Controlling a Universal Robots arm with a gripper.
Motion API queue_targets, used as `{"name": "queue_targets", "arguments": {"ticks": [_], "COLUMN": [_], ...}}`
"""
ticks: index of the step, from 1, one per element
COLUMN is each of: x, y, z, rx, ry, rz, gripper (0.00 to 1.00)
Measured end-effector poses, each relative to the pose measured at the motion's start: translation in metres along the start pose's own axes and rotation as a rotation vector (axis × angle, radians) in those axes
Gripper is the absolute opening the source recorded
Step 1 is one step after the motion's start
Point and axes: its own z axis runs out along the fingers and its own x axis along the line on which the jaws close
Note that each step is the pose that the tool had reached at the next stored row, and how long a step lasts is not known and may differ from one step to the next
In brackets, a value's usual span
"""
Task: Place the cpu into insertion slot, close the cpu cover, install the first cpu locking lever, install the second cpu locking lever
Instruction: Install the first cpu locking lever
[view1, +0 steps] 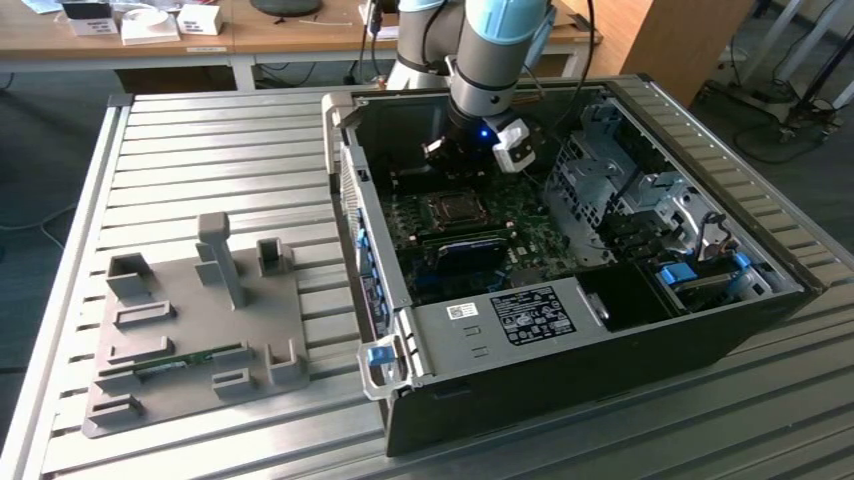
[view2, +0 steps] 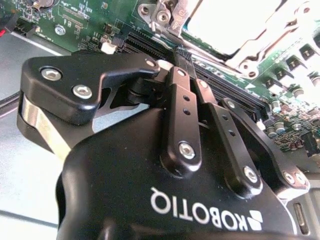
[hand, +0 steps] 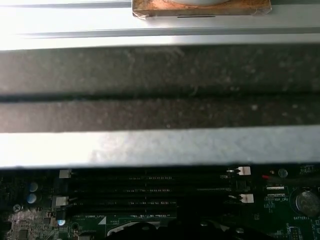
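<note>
Table (view1: 214, 150): slatted metal, w/ open PC case (view1: 561, 370) on it.
Tray (view1: 187, 330): grey fixture, beside case on the exterior view's left.
Arm (view1: 501, 50): hung into case from above.
Board (view1: 441, 255): green, flat on case floor.
Gripper (view1: 465, 158): over board, near slot; fingers drawn together, nothing seen btwn them.
Slot (view1: 454, 210): mid-board, silvery rim.
Cover (view2: 252, 47): silvery frame, looked flat over slot.
Cpu (view2: 225, 20): prob. bright square in cover's window; glare hid detail.
</note>
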Motion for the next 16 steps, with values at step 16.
{"name": "queue_targets", "arguments": {"ticks": [16], "x": [-0.0002], "y": [0.0011], "z": [-0.0039], "rx": [0.0030], "ry": [-0.0011], "rz": [0.003], "gripper": [0.11]}}
